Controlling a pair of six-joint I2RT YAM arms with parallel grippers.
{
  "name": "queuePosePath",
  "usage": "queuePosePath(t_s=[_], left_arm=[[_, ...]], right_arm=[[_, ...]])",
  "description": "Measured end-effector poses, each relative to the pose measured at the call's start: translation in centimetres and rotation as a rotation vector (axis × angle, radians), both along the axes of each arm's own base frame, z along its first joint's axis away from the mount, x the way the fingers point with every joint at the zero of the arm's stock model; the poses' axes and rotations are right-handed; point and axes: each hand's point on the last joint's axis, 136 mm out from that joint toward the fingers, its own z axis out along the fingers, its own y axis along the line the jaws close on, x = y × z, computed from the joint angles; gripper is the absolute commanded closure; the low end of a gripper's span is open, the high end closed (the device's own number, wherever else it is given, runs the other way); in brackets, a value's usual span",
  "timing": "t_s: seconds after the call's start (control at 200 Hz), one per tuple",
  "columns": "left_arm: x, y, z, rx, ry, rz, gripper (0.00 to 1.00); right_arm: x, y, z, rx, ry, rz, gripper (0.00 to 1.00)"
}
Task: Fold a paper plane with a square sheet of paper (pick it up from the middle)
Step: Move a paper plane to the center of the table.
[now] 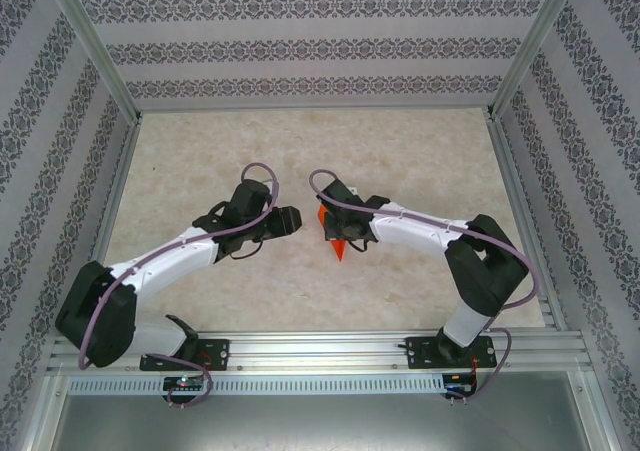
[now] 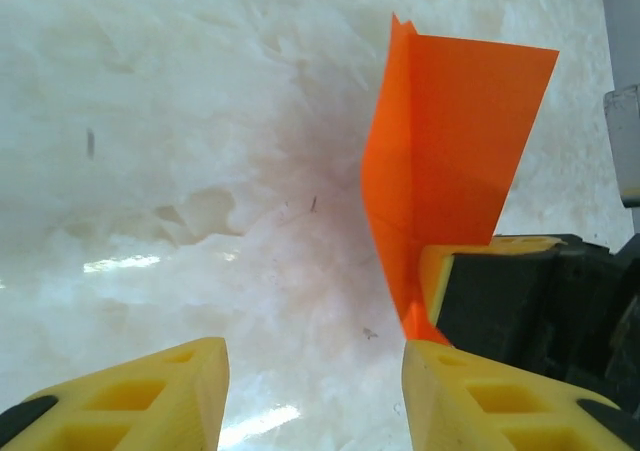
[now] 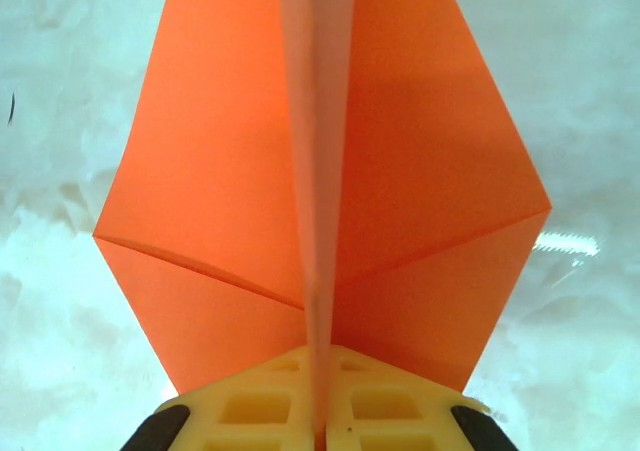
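Tabletop, right claw tight on plane

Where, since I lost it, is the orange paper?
Top view: the orange paper is pinched in the right gripper near the table middle, open left gripper just left of it.

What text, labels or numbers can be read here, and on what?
None can be read.
No print on the paper, the left pincer or the right pincer.
The walls carry an ornamental pattern, not letters.
The boards by the arm bases are too small to read.
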Motion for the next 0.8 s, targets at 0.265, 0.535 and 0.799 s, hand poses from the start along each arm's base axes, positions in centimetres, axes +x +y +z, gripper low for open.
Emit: queuePosePath(t_s=[0.265,0.535,0.799], left_arm=[[-0.7,4.3,-0.5,0.055,-0.018,0.132,0.45],[-1.2,6.7,-1.3,0.075,-0.003,0.196,0.43],[-1.1,7.1,-1.5,0.074,0.002,0.207,0.42]], right_arm=[[1.5,1.5,-1.3,-0.028,0.027,0.023,0.88],[0.6,1.0,-4.8,-0.095,0.119,0.026,0.81],[0.8,1.1,-5.2,-0.101,0.132,0.021,0.74]])
